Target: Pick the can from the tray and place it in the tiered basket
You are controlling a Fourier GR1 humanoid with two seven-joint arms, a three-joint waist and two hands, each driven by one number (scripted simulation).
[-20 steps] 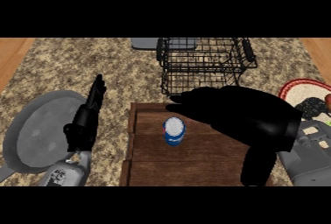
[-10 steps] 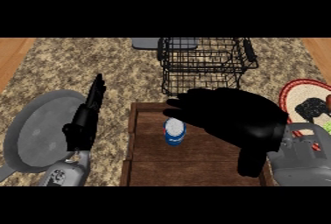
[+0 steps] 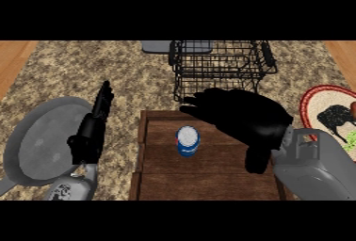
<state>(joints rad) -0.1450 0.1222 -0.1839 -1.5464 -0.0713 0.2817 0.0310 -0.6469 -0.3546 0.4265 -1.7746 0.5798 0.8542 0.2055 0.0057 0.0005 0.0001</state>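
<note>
Looking from the near edge outward, the wooden tray (image 3: 160,179) sat closest on the bench (image 3: 62,75), and the can (image 3: 188,140) was standing upright on it, blue sides, pale lid, a bit toward the far half of the tray. So yeah, the can was not picked up at this point, it was plainly on the wood with nothing wrapped around it.

The right hand (image 3: 243,117) hung over the tray just to the right of the can, fingers spread and only loosely bent, thumb hanging down toward the near side. It had nothing in it. Couldn't tell if a fingertip touched the can, looked like a small gap to me.

Over on the left, the left hand (image 3: 90,136) was seen edge-on with fingers straight, resting above the edge of a grey frying pan, holding nothing.

Further back, the black wire tiered basket (image 3: 221,66) stood beyond the tray's far edge, nothing visible inside. A patterned plate (image 3: 327,108) peeked in at the right, and a grey flat thing (image 3: 156,46) sat at the far edge.

My read: basically the whole job was left. Closing on the can, lifting it, carrying it over the tray's far rim and setting it in the basket were all undone.
</note>
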